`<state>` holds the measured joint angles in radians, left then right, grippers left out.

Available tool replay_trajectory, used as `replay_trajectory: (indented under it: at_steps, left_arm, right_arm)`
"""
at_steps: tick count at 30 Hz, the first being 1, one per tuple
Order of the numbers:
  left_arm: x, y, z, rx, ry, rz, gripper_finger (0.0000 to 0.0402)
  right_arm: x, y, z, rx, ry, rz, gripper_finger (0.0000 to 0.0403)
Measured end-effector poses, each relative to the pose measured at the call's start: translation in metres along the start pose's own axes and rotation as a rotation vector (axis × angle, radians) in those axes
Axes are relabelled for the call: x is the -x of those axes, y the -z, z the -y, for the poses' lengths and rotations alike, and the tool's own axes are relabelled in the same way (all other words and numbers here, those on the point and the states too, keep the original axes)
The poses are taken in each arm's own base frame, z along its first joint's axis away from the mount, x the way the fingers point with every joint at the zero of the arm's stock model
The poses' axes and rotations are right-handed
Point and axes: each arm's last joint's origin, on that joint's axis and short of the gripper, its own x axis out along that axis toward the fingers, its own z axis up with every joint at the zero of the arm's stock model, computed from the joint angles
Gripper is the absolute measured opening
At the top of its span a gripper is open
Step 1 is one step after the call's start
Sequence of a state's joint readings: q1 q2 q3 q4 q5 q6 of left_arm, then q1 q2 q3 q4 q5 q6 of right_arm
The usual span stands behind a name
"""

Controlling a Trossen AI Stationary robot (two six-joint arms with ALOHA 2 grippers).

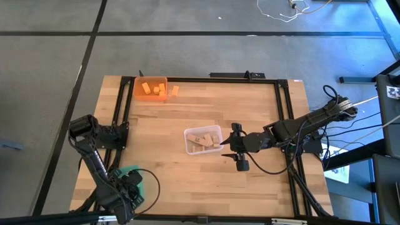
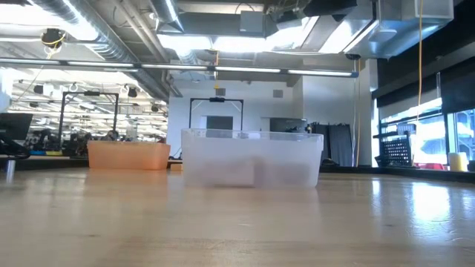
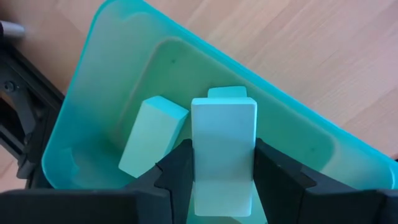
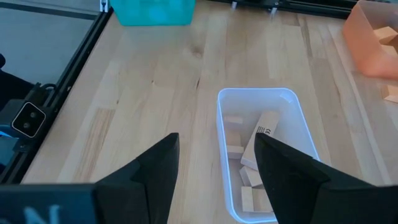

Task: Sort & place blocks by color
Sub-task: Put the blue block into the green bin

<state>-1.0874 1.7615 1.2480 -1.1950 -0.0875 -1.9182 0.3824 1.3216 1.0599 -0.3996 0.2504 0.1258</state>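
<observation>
A: How does the mint block (image 3: 224, 149) in the left gripper (image 3: 222, 186) lie?
B: Its long axis runs straight out along the fingers (image 3: 180, 171), one on each long side. Whether they pinch it or stand just clear of it, I cannot tell. It sits over the green bin (image 3: 106, 81), where another mint block (image 3: 152, 137) lies tilted just beside it.

A: And out from the green bin?
B: Across the wooden table (image 1: 250, 112), the clear bin (image 1: 201, 140) sits mid-table holding tan blocks (image 4: 258, 149) at mixed angles. The right gripper (image 4: 216, 165) hovers just beside it, fingers spread, empty. The orange bin (image 1: 150, 88) stands at the far edge with orange blocks (image 1: 154, 90) inside and one orange block (image 1: 175, 90) just outside.

A: The room?
B: Ceiling lights and ducts behind.
</observation>
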Motion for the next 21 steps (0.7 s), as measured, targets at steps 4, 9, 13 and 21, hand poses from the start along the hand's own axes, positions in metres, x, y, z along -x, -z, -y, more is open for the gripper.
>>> replay_trajectory:
  at_steps: [4,9,13,21]
  left_arm:
    - [0.000,0.000,0.000,-0.043,0.000,0.001,0.0145]
    - [0.000,-0.002,0.001,-0.062,0.003,0.012,0.0146]
    - [-0.001,-0.007,0.002,-0.094,-0.005,-0.008,0.0146]
    - [-0.002,-0.017,0.006,-0.113,-0.013,-0.034,0.0146]
  right_arm:
    - [0.000,0.000,0.000,0.000,0.000,0.000,0.0209]
    - [0.000,0.000,0.000,0.000,0.000,0.000,0.0209]
    - [0.000,0.000,0.000,-0.001,0.000,0.000,0.0209]
    - [0.000,0.000,0.000,0.000,0.000,0.000,0.0209]
